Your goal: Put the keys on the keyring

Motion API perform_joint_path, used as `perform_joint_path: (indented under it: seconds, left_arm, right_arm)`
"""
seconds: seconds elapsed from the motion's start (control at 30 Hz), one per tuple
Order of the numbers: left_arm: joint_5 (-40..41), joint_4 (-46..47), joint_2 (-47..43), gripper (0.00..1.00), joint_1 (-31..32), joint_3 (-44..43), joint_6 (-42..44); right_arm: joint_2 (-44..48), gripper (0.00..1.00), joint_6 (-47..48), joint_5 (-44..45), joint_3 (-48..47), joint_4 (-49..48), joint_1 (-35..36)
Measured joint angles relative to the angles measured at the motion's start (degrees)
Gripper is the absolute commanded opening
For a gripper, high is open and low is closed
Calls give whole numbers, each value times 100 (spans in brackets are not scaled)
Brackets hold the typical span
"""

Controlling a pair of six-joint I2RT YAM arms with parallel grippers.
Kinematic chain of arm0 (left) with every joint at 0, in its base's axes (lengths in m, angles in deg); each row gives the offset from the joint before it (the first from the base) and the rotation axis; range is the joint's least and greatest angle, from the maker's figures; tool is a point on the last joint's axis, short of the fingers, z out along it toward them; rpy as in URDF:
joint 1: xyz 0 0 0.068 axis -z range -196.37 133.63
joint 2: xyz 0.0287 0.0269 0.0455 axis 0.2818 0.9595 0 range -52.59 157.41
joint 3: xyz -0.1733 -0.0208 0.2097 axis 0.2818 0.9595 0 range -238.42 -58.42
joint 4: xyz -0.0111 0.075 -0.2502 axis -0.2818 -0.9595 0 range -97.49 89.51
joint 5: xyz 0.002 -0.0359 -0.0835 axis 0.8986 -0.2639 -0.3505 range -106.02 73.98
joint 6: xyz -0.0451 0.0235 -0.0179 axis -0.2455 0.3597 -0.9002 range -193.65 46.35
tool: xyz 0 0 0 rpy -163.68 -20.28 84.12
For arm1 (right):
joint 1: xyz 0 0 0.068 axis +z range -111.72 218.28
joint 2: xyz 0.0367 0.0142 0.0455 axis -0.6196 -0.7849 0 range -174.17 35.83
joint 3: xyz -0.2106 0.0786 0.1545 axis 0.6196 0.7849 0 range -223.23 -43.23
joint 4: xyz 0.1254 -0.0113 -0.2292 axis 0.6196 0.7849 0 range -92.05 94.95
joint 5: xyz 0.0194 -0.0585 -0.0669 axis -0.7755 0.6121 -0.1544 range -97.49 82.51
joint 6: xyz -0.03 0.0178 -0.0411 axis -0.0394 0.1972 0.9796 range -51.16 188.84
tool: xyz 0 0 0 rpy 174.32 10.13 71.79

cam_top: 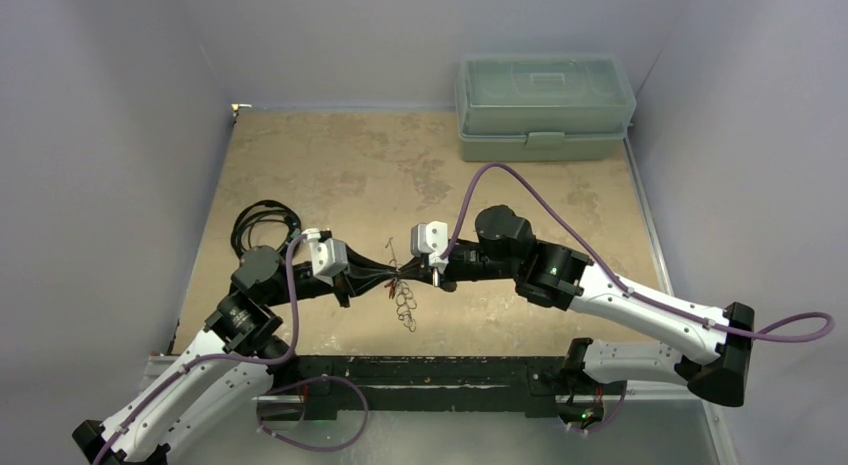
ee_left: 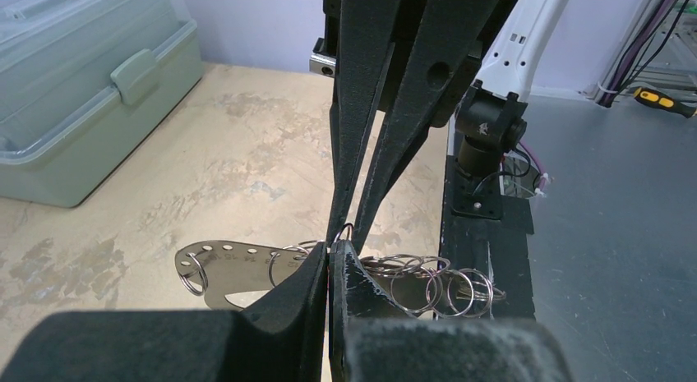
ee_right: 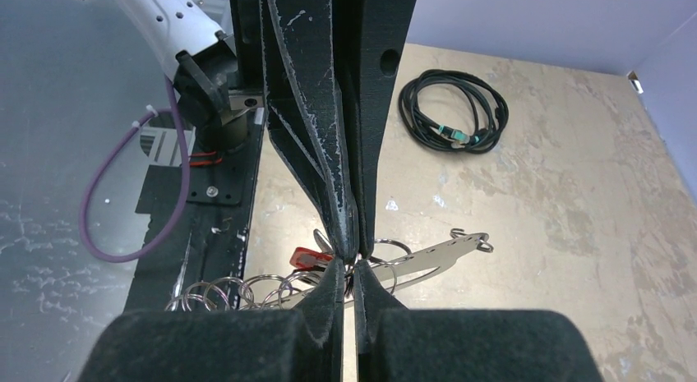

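Two arms meet tip to tip over the near middle of the counter (cam_top: 330,165). The left arm (cam_top: 190,385) comes in from the left and the right arm (cam_top: 640,315) from the right. Their jaws point at each other.

The left jaws are shut tight. A thin bit of red shows in the crack between them. In the right wrist view, the red head of the key (ee_right: 306,256) sticks out just beside their tips. The left jaws hold the key.

The right jaws are pressed together too, with no gap to see. Their tips sit right at the keyring (ee_left: 448,289), where the wire rings begin. I cannot tell if they pinch a ring or only touch one.

The keyring is between the two arms, right where the jaws meet. It is a bunch of thin silver rings hooked one to the next. The bunch trails toward the near edge of the counter. A flat silver plate (ee_left: 238,271) with a row of small holes is joined to it. The plate sticks out the other way, toward the far side. The key is just beside the rings, but I cannot tell if it is on one.

A black cable (ee_right: 409,111) lies coiled on the left of the counter, well apart from the keyring. A green box (cam_top: 545,105) sits at the far right corner.
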Motion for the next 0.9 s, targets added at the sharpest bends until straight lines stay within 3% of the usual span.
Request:
perform_joint_path:
  seconds: [0.2, 0.33, 0.43, 0.9]
  left_arm:
    - [2, 0, -13, 0, 0, 0, 0]
    - [90, -4, -70, 41, -4, 0, 0]
    - [291, 15, -179, 52, -35, 0, 4]
    - [334, 94, -420, 41, -26, -2, -52]
  right_arm:
    - [4, 0, -11, 0, 0, -4, 0]
    - [24, 0, -66, 15, 20, -61, 0]
    - [216, 0, -144, 33, 227, -315, 35]
    - [1005, 0, -772, 490, 1335, -2260, 0]
